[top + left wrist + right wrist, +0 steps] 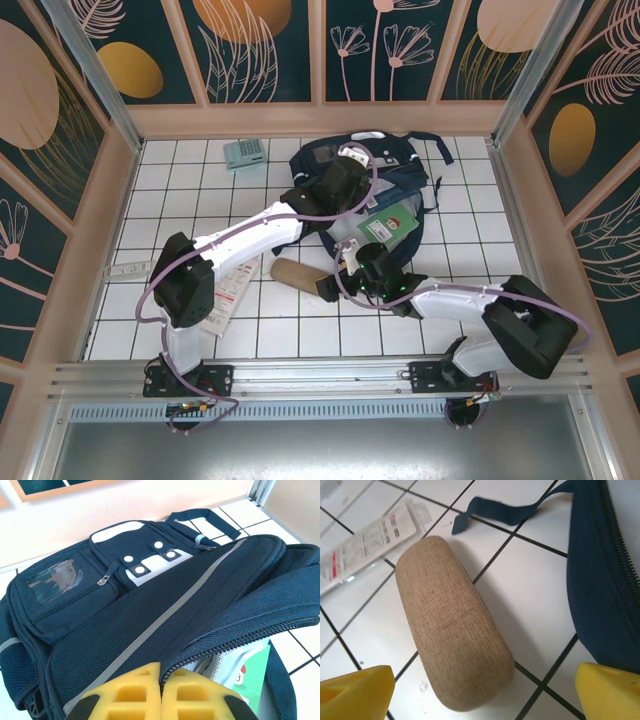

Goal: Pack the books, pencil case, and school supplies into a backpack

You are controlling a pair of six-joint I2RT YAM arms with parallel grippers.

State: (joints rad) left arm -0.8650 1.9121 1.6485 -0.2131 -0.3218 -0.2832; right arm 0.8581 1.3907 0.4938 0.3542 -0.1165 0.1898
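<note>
- The white tiled counter (pixel 470 300) carries everything here.
- The navy backpack (pixel 395 175) lies at the far middle, its main zip open.
- My left fingers (pixel 157 690) are clenched on the backpack's zipper edge, with the flap lifted.
- A green book (pixel 252 675) sits inside the opening, under that flap.
- The tan pencil case (pixel 452 625) lies flat on the counter, just beside the backpack's near edge.
- My right fingers (pixel 335 284) are released, spread wide on either side of the pencil case's end.
- The white packet with red print (pixel 365 545) lies near the case.
- The teal calculator (pixel 243 153) rests far back, left of the backpack.
</note>
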